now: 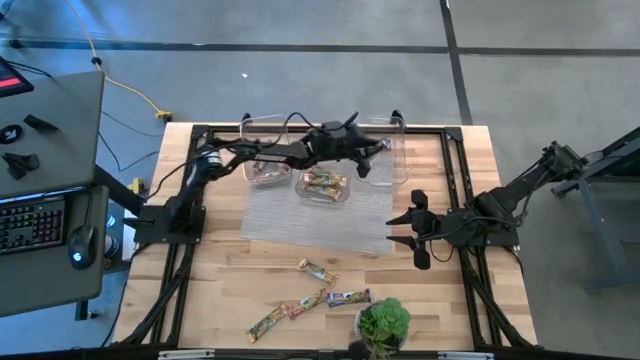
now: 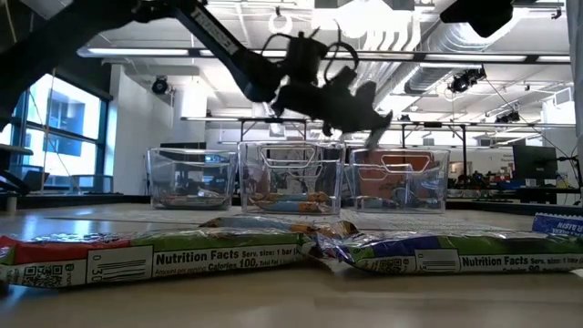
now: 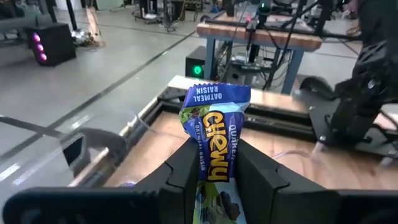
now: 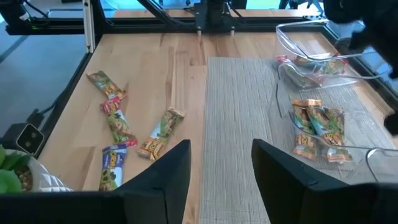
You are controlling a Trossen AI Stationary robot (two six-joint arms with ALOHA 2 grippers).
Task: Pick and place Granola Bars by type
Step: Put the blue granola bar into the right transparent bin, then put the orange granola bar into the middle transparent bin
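Left pincer pinches a blue bar mid-wrapper above the bins: light, crinkly, slippery foil. Right pincer waits, spread.

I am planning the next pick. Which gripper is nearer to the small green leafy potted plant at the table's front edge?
The right gripper, open, hovers over the grey mat, nearer the potted plant. The left gripper holds a blue-wrapped granola bar above the far clear bins.
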